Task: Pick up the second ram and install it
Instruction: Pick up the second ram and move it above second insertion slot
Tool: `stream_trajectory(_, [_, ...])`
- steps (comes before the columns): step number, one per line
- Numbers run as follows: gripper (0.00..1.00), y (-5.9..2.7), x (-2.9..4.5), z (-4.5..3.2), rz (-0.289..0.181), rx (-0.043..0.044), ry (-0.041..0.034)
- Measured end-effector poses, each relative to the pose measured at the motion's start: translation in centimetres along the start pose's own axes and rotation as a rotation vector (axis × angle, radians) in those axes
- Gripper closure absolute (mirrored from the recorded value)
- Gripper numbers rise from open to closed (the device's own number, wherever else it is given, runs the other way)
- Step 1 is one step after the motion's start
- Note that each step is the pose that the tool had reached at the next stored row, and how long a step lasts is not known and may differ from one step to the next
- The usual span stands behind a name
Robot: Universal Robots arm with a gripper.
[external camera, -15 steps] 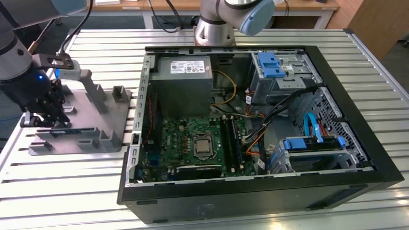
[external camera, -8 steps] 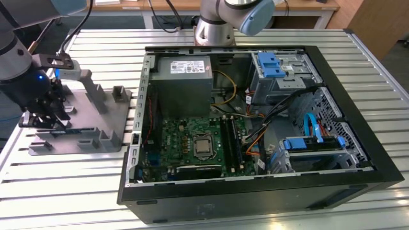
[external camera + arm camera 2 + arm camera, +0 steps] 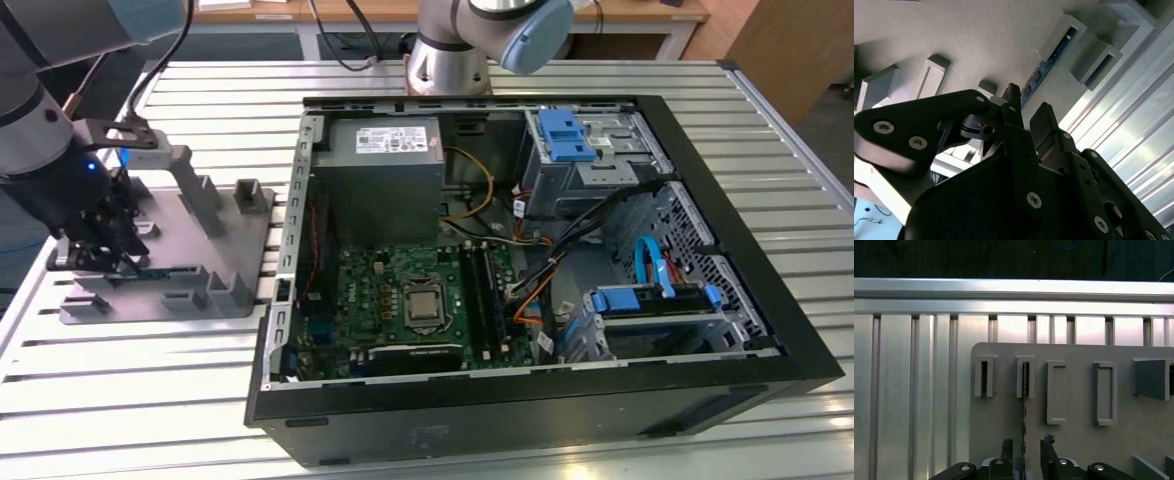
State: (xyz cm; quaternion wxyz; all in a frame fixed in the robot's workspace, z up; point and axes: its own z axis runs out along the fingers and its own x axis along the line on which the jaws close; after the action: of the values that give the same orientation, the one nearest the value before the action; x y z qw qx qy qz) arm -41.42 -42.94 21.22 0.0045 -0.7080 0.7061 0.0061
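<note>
The second ram (image 3: pixel 1024 405), a thin dark blue-green stick, stands on edge in the grey plastic holder (image 3: pixel 1079 440), one end seated in a slotted upright post and its length running back between the fingers (image 3: pixel 1007 447) of the robot's hand (image 3: pixel 1026 445). In the first wrist view the hand is partly open, one finger on each side of the stick with a sliver of holder showing on both sides, so it straddles the ram without gripping it. The second wrist view shows the same stick (image 3: pixel 1054 52) lying in its groove just beyond the black fingertips. In the exterior view the hand (image 3: pixel 118 262) hangs low over the holder (image 3: pixel 220 235) at the exterior view's left, on the slatted metal counter (image 3: pixel 134 400). Just beside the holder, toward the exterior view's right, lies the opened computer case (image 3: pixel 747 300), with its green motherboard (image 3: pixel 387 290) and grey power-supply box (image 3: pixel 380 175) exposed
</note>
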Motion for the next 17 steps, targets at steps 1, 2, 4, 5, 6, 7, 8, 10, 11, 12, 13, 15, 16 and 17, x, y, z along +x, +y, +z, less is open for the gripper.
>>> stream_trajectory(1, [0.65, -0.01, 0.00, 0.09, -0.004, -0.0002, 0.0010])
stream_trajectory(2, [0.65, 0.00, 0.01, 0.16, -0.007, -0.0005, 0.0015])
stream_trajectory(4, [0.65, 0.00, 0.04, 0.33, -0.008, -0.0006, 0.0020])
stream_trajectory(5, [0.65, -0.02, 0.07, 0.48, -0.008, -0.0009, 0.0023])
stream_trajectory(6, [0.65, -0.05, 0.10, 0.65, -0.009, -0.0014, 0.0026])
stream_trajectory(7, [0.65, -0.07, 0.12, 0.84, -0.009, -0.0017, 0.0029])
stream_trajectory(8, [0.65, -0.11, 0.14, 1.02, -0.009, -0.0022, 0.0030])
stream_trajectory(10, [0.65, -0.19, 0.16, 1.38, -0.011, -0.0033, 0.0031])
stream_trajectory(11, [0.65, -0.24, 0.17, 1.56, -0.012, -0.0040, 0.0030])
stream_trajectory(12, [0.65, -0.29, 0.18, 1.73, -0.012, -0.0047, 0.0031])
stream_trajectory(13, [0.65, -0.35, 0.19, 1.92, -0.013, -0.0053, 0.0030])
stream_trajectory(15, [0.65, -0.42, 0.19, 2.20, -0.013, -0.0057, 0.0030])
stream_trajectory(16, [0.65, -0.42, 0.19, 2.26, -0.013, -0.0058, 0.0030])
stream_trajectory(17, [0.65, -0.42, 0.19, 2.25, -0.013, -0.0059, 0.0031])
